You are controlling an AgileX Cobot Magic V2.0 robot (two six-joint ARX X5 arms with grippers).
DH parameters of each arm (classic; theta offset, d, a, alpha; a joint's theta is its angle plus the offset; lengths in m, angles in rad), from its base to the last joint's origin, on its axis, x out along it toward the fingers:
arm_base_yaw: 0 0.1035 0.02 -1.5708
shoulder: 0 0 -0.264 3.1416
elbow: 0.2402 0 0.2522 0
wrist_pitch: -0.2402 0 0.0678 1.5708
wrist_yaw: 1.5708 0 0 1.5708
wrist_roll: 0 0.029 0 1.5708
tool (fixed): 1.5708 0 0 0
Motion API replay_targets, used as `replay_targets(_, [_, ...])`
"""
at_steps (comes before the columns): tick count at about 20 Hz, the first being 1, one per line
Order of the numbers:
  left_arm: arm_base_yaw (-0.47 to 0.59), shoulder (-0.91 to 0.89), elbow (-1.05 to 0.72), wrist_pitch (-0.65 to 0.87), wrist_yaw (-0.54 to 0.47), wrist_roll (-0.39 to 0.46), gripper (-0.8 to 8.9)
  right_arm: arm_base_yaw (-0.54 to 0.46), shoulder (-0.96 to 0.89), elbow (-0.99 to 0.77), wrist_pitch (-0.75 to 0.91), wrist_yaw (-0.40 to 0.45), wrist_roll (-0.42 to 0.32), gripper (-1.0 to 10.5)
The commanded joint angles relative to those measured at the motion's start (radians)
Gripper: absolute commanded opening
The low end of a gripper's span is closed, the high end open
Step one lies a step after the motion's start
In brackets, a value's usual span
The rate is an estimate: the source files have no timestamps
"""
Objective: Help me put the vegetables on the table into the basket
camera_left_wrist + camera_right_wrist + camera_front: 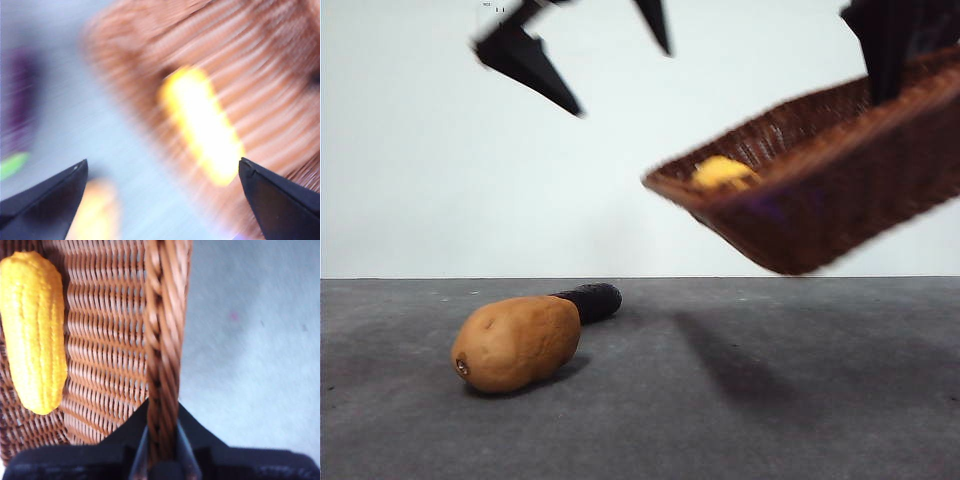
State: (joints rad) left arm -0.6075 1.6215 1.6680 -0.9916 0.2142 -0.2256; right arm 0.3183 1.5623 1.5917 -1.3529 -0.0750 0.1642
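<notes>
Dark grey table (740, 400) stretches under a white wall, bearing the potato (517, 342) with the eggplant (590, 299) just behind it. Above, the right gripper (162, 440) pinches the rim of the tilted, airborne basket (840, 190) holding the corn cob (34, 330). The left gripper (605, 65) hovers empty, jaws spread; I judge the potato comes next, needing a wide grasp.

The basket (840, 190) hangs tilted in the air, clamped at its braided rim by the right gripper (885, 60); bare table (770, 400) lies open beneath it. Left of the basket, the potato (517, 342) lies apart from the eggplant (590, 300) behind it (blocking approach from the front). The left gripper (585, 60), jaws spread, occupies the air above the potato.
</notes>
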Motion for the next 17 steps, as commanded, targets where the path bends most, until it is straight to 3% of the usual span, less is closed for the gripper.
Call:
replay_targets(1, [-0.023, -0.045, -0.002, -0.093, -0.081, 0.114, 5.02, -0.043, 0.006, -0.053, 0.032, -0.007, -0.040, -0.2])
replay_targets(5, [-0.038, -0.081, -0.008, -0.215, -0.098, 0.161, 5.02, -0.126, 0.006, -0.121, 0.055, -0.096, -0.098, -0.2])
replay_targets(8, [-0.055, -0.081, -0.076, -0.216, -0.164, 0.174, 5.02, -0.173, 0.005, -0.123, 0.050, -0.140, -0.124, -0.2])
replay_targets(17, [-0.036, -0.078, -0.480, 0.169, -0.162, 0.166, 5.02, -0.195, 0.005, -0.123, 0.043, -0.143, -0.150, -0.2])
